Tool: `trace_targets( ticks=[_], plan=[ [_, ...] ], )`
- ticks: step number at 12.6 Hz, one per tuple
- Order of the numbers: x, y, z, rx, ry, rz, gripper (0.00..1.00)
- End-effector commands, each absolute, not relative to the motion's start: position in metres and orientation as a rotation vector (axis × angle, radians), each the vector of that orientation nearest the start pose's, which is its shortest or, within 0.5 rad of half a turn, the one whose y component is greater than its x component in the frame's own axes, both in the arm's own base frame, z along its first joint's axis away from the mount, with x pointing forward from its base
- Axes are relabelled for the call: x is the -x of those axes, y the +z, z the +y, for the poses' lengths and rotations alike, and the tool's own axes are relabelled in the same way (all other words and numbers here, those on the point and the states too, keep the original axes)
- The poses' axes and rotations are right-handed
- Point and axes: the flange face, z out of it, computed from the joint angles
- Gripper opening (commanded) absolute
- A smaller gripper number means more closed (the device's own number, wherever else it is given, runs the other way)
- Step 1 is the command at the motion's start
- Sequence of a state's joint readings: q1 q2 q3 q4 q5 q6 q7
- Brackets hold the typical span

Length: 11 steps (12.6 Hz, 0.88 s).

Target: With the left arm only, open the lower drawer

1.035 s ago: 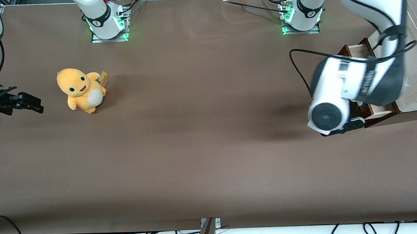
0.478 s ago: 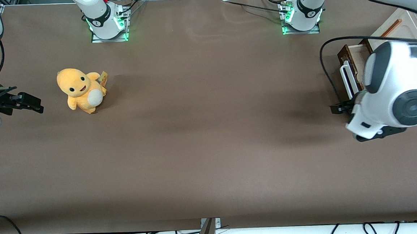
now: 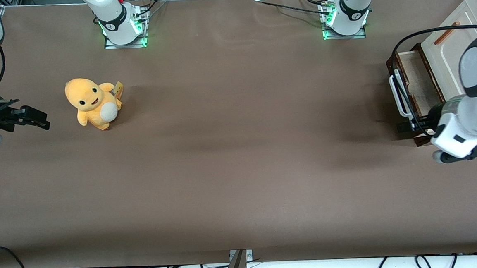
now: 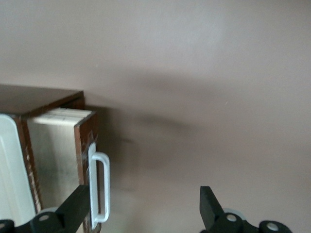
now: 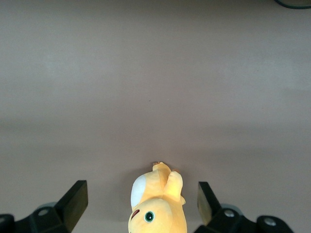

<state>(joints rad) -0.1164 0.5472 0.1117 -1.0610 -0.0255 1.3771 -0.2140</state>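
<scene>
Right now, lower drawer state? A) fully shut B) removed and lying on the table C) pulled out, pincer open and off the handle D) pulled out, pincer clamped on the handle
C: the lower drawer stands out from the cabinet with its pale inside showing, and in the left wrist view the pincer is open, its fingers apart beside the white handle, not closed on it.

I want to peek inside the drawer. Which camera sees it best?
The front view: the open drawer shows its whole pale inside and its handle. The left wrist view shows only part of it, beside the open gripper. The right wrist view shows none.
</scene>
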Motion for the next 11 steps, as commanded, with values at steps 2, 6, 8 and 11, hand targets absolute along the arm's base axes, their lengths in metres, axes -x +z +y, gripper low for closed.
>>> trace_targets(
  ticks=[2,6,8,11],
  plan=[
    [-0.683,0.515,-0.031,3.093,0.289,-0.301,1.00],
    [-0.692,0.516,-0.033,3.125,0.186,-0.116,1.00],
    [-0.693,0.517,-0.027,3.133,0.179,0.018,1.00],
    [-0.694,0.525,-0.021,3.150,0.128,0.007,1.00]
  ],
)
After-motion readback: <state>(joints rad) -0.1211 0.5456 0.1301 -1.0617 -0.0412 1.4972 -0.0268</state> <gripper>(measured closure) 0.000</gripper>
